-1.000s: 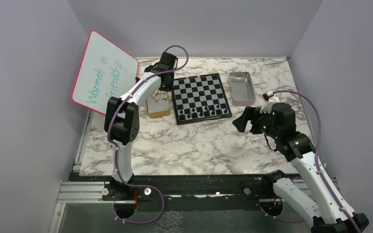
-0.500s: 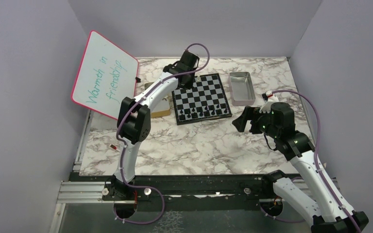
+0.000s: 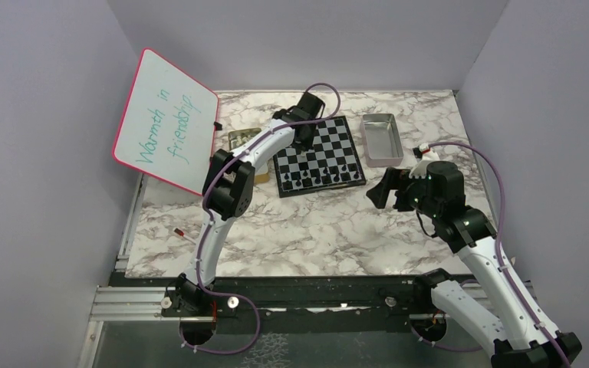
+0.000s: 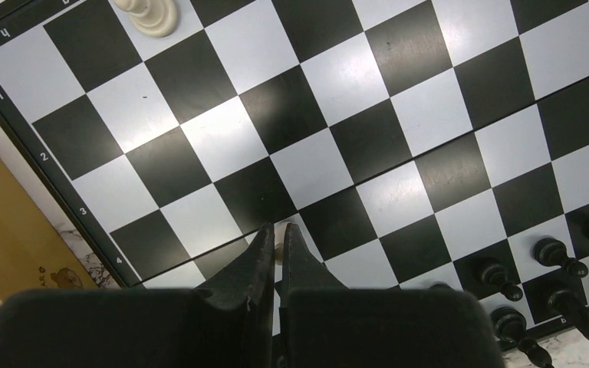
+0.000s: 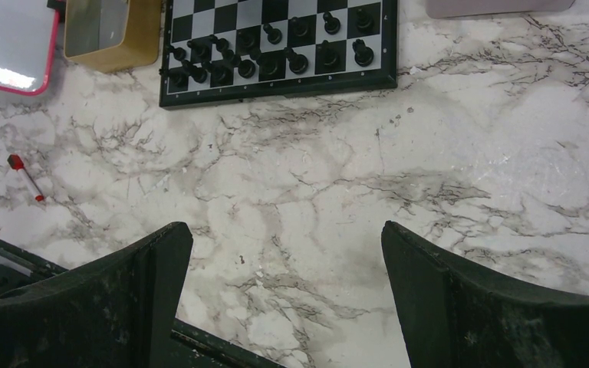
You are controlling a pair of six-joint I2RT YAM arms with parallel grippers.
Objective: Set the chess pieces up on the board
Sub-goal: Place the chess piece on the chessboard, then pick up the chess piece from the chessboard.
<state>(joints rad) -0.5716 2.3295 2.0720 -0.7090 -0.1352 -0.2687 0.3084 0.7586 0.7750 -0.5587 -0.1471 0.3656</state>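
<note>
The board (image 3: 330,149) lies at the back middle of the table. Black chess pieces (image 3: 322,178) fill its two near rows; they also show in the left wrist view (image 4: 556,254) and the right wrist view (image 5: 268,54). My left gripper (image 3: 304,136) hangs over the board's left part, shut on a small pale chess piece (image 4: 278,244) that only peeks out between the fingers. Another pale piece (image 4: 147,11) stands on a far edge square. My right gripper (image 3: 380,190) is open and empty over bare marble (image 5: 284,253), right of and nearer than the board.
A wooden box (image 3: 239,142) sits just left of the board. A shiny metal tray (image 3: 382,138) lies to its right. A pink-rimmed whiteboard (image 3: 165,119) leans at the left. A red marker (image 3: 182,232) lies near the table's left edge.
My left arm has swung right from over the wooden box to over the board, carrying the pale piece. The right arm has not moved.
</note>
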